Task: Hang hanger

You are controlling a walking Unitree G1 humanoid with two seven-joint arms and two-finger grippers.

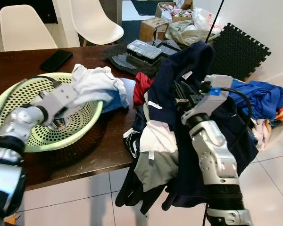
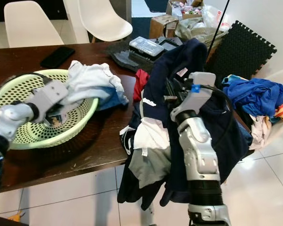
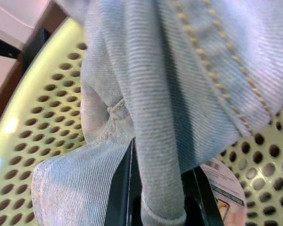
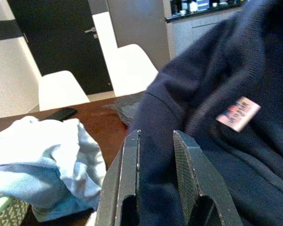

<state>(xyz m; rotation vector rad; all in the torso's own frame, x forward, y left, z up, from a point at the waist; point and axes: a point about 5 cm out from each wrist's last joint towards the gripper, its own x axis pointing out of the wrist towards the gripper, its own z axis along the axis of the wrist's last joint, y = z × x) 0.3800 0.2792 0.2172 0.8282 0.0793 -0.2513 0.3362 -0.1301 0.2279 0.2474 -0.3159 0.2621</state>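
We see only the left gripper clamped on clothing at the dark wooden table [image 1: 85, 155]; we cannot make out a hanger.

Largest, the navy garment [image 1: 188, 70] lies beneath our right arm, the right gripper [image 4: 155, 141] fingers open and empty in front of it. Left of that gripper lies the green basket [image 1: 19, 94], inside which the left gripper [image 3: 158, 188] nips a fold of the pale blue-white cloth [image 1: 96, 84]. Beyond, a black phone [image 1: 56, 60] rests.
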